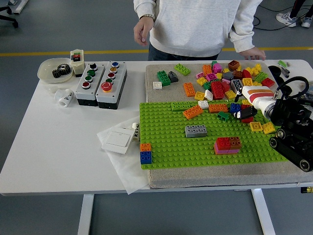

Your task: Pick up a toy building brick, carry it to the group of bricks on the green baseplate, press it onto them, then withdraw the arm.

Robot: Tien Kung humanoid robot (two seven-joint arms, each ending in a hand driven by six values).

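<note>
We judge the step to be the grasp: our right robot hand (pixel 243 113) hovers over the loose bricks (pixel 230 81) at the green baseplate (pixel 166 147)'s far right edge, and it should settle on one brick, clear of neighbours, before heading for the red-and-pink brick group (pixel 228 146). Whether its dark fingertips are closed on anything, we cannot tell; the arm's bulk hides the tabletop (pixel 58 142) beneath, and our left arm is out of view.

Grey floor (pixel 58 29) with a yellow line (pixel 58 52) behind the white table (pixel 44 147).
</note>
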